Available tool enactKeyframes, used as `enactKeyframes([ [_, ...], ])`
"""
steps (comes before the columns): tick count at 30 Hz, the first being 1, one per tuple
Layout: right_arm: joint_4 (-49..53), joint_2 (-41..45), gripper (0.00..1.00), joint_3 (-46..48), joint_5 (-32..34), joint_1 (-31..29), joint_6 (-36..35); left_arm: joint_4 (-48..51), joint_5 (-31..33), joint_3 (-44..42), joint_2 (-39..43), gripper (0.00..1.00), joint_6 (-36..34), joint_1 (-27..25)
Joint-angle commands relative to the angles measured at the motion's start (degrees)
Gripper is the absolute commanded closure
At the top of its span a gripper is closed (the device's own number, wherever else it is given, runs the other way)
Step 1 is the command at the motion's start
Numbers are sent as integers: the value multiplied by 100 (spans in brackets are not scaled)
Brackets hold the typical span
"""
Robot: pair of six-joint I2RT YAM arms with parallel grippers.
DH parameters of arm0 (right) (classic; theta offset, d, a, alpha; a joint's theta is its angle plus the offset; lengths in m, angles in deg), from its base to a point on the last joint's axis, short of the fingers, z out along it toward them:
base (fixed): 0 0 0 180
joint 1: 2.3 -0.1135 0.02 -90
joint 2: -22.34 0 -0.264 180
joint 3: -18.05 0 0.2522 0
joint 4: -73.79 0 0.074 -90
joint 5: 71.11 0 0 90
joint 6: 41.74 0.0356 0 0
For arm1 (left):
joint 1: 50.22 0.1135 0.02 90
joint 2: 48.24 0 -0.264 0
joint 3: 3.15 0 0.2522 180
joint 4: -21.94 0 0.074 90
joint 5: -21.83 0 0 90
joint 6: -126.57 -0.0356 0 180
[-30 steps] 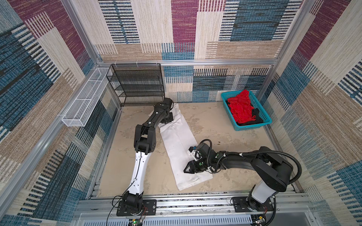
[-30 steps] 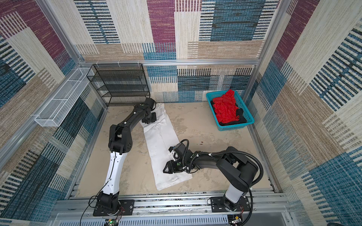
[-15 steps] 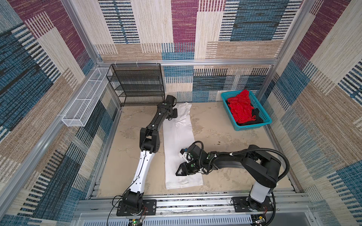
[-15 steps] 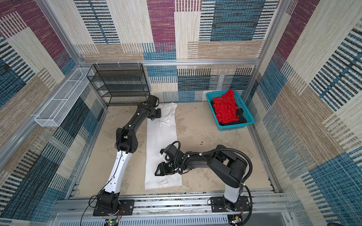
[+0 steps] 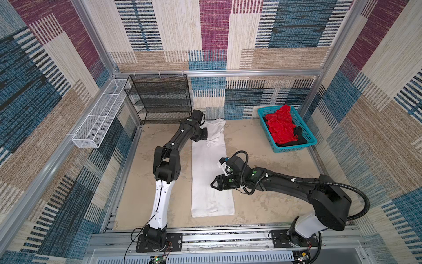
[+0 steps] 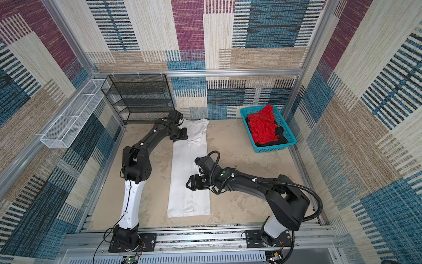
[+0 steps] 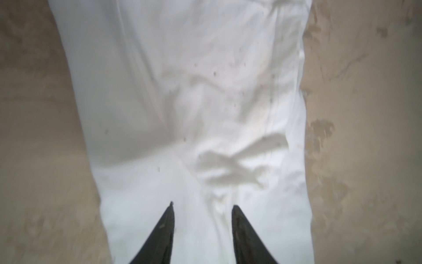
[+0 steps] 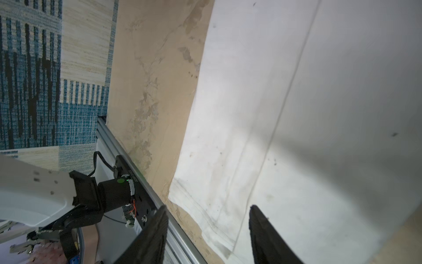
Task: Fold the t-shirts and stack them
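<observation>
The white t-shirt (image 5: pixel 206 160) lies as a long narrow strip on the tan table, collar end at the back, hem at the front, in both top views (image 6: pixel 188 201). My left gripper (image 5: pixel 203 136) sits at the strip's far end near the collar. In the left wrist view my left gripper (image 7: pixel 203 205) is open with wrinkled white cloth lying under it. My right gripper (image 5: pixel 213 184) hovers over the strip's front half. In the right wrist view my right gripper (image 8: pixel 208 206) is open above the hem corner. The red t-shirt (image 5: pixel 280 126) and the black t-shirt (image 5: pixel 298 134) lie crumpled in the basket.
A turquoise lattice basket (image 5: pixel 294 148) stands at the back right. A black mesh shelf (image 5: pixel 159 98) is against the back wall, and a white wire tray (image 5: pixel 98 123) hangs on the left wall. A metal rail (image 5: pixel 228 237) runs along the table's front edge.
The white strip has swung from slanting to lying straight front to back. My right gripper dragged its front end left, then drew back slightly. My left gripper's jaws have widened at the collar end.
</observation>
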Motion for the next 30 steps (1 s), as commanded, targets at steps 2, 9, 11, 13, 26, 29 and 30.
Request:
enactKeyframes([
  [2,173,-32,43,-14,310,242,-300,-426,35,-2143,1383,57,227,-170],
  [9,-46,-562,50,-99,241,317,-412,-1256,-346,-4609,2900,57,751,-413],
  [11,-119,-602,51,15,169,319,-350,-1292,-409,-4905,3063,58,840,-477],
  [13,-237,-514,51,284,56,316,-260,-1294,-402,-5157,3243,58,908,-572],
  [26,-307,358,51,1590,-252,-116,414,-1047,-109,-6473,4277,59,1641,-1334],
  [29,-187,536,51,1792,-240,-175,517,-993,-153,-6818,4566,59,1851,-1511],
  [30,-143,585,51,1850,-252,-191,536,-1022,-176,-6945,4654,59,1928,-1580],
])
